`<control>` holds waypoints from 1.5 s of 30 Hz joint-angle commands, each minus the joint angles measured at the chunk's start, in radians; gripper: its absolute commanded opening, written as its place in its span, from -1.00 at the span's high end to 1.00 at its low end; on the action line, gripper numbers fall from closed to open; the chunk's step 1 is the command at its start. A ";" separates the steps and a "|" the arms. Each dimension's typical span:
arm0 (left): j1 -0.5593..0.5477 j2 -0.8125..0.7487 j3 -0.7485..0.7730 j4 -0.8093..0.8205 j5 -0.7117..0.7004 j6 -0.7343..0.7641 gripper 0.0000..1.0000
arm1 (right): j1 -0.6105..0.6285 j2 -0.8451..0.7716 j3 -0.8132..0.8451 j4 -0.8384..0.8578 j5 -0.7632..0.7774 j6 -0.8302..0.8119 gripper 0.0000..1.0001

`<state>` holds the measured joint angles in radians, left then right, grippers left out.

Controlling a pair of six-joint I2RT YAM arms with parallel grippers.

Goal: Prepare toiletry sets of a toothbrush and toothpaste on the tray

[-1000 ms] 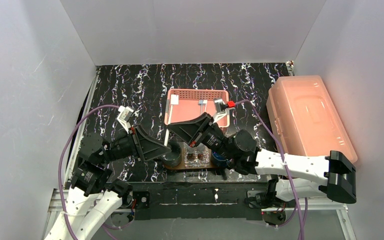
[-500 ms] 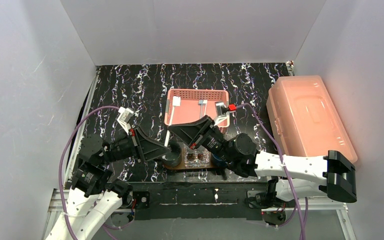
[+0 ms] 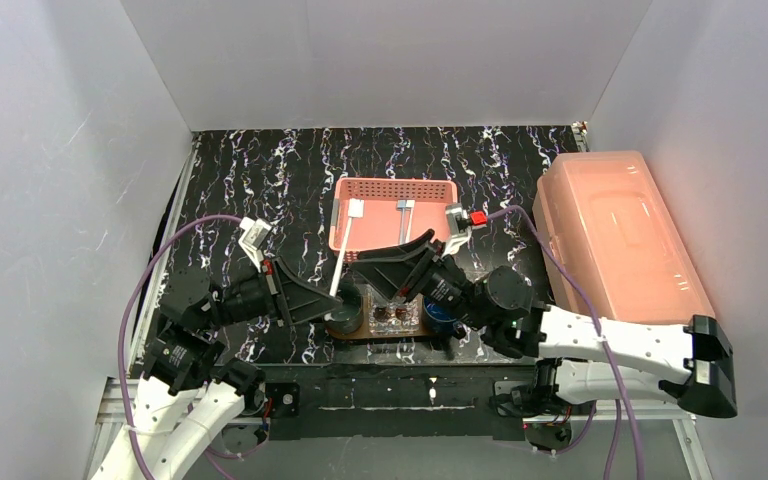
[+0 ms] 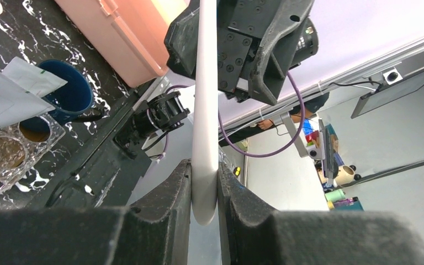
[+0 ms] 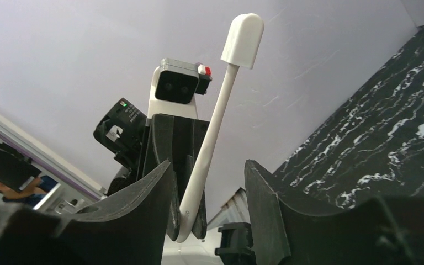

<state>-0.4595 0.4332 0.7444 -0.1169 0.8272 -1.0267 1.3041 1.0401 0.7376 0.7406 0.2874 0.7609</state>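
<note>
Left gripper [image 4: 204,185] pinches the white toothbrush [image 4: 206,99] by its handle end. Right gripper [image 5: 208,176] stands open beside the same brush. The print on the white packet [image 4: 11,91] is too small to read.

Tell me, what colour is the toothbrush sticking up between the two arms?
The toothbrush is plain white, capped head included; clearest in the right wrist view.

Pale grey walls [image 3: 80,150] are standing round on three sides, soft even light is spreading over them, and the black surface [image 3: 260,170] is showing white and purple veins.
</note>
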 commanded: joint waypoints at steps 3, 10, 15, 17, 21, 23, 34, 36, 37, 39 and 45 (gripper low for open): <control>0.005 -0.018 0.024 -0.100 0.035 0.096 1.00 | 0.003 -0.091 0.081 -0.283 0.032 -0.125 -0.23; 0.005 -0.026 0.084 -0.286 0.055 0.234 1.00 | -0.015 -0.131 0.212 -0.589 0.009 -0.236 -0.33; 0.005 -0.019 0.107 -0.351 0.111 0.291 1.00 | -0.041 -0.128 0.292 -0.727 -0.042 -0.288 -0.37; 0.005 -0.015 0.112 -0.374 0.135 0.313 1.00 | -0.054 -0.123 0.324 -0.786 -0.059 -0.306 -0.39; 0.005 -0.006 0.122 -0.415 0.183 0.349 1.00 | -0.083 -0.107 0.378 -0.863 -0.122 -0.348 -0.41; 0.005 -0.001 0.132 -0.443 0.201 0.377 1.00 | -0.104 -0.098 0.410 -0.911 -0.157 -0.361 -0.42; 0.004 0.029 0.167 -0.608 0.274 0.548 1.00 | -0.303 -0.044 0.439 -0.909 -0.632 -0.309 -0.42; 0.003 0.029 0.167 -0.619 0.282 0.562 1.00 | -0.335 -0.035 0.419 -0.870 -0.721 -0.277 -0.42; -0.001 0.027 0.166 -0.619 0.283 0.566 1.00 | -0.349 -0.031 0.411 -0.850 -0.759 -0.260 -0.41; -0.004 0.024 0.160 -0.622 0.281 0.569 1.00 | -0.368 -0.026 0.391 -0.812 -0.826 -0.229 -0.41; -0.020 0.023 0.154 -0.625 0.270 0.578 1.00 | -0.381 0.001 0.351 -0.712 -0.928 -0.157 -0.33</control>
<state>-0.4675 0.4576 0.8761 -0.7269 1.0664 -0.4789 0.9291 1.0256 1.1049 -0.1028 -0.4946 0.5354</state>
